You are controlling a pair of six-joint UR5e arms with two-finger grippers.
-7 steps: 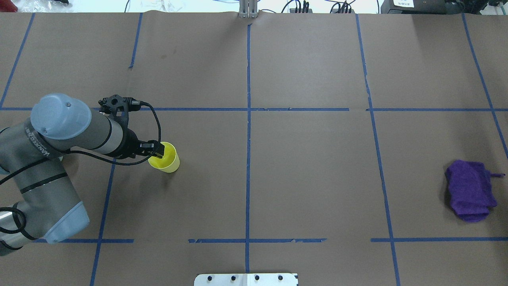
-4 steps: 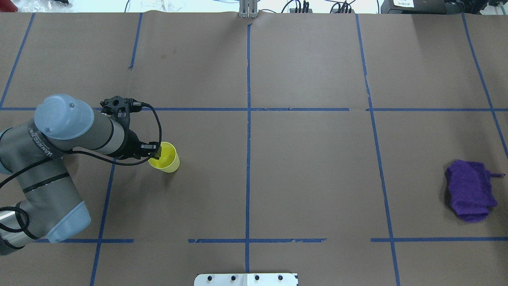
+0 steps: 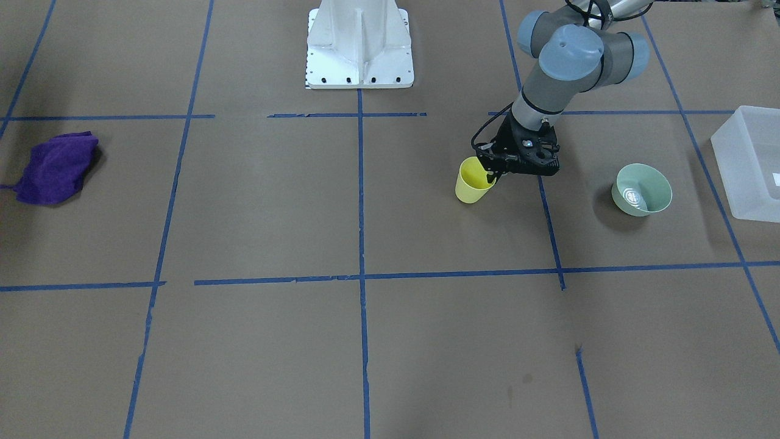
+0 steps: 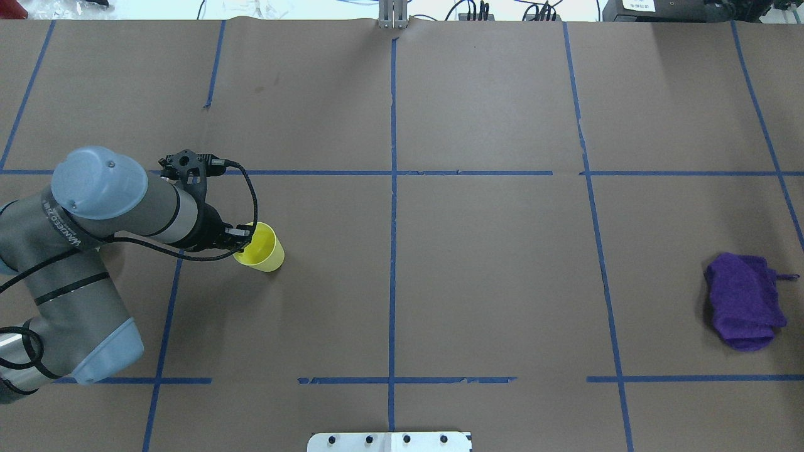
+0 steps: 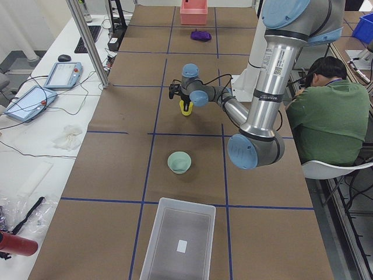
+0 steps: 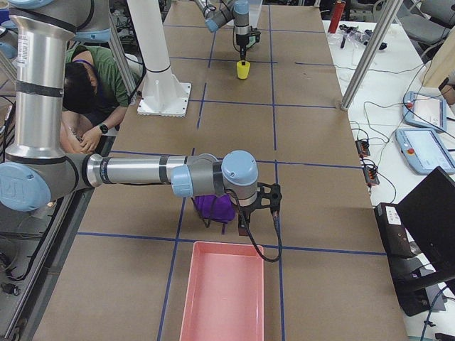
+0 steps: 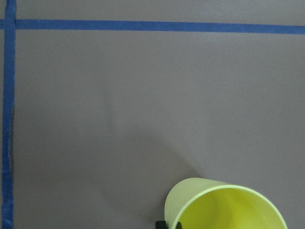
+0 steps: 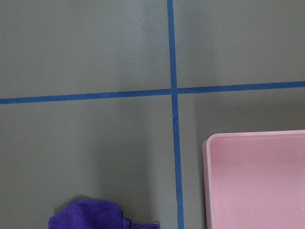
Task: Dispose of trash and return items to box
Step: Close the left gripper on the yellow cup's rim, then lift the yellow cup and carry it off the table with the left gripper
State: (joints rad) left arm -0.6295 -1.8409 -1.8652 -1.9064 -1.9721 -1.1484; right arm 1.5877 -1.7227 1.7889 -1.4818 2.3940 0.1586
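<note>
The yellow tumbler (image 4: 262, 251) stands open side up on the table's left half, and it also shows in the front view (image 3: 470, 186) and the left wrist view (image 7: 224, 205). My left gripper (image 4: 244, 236) is shut on its near rim, one finger inside and one outside. The tumbler leans slightly. The mint-green bowl (image 3: 641, 190) sits upright between the tumbler and the frosted white box (image 3: 752, 161). The box holds only a white label. My right gripper (image 6: 243, 226) hangs over the purple cloth; it is open.
The purple cloth (image 4: 744, 307) lies at the table's right end, beside a pink tray (image 6: 222, 291). The white robot base (image 3: 359, 46) stands at the near middle edge. A seated person (image 5: 329, 114) is behind the robot.
My left gripper has closed, with the tumbler's rim between its fingers. The tumbler has hardly moved. The cloth has not moved.
</note>
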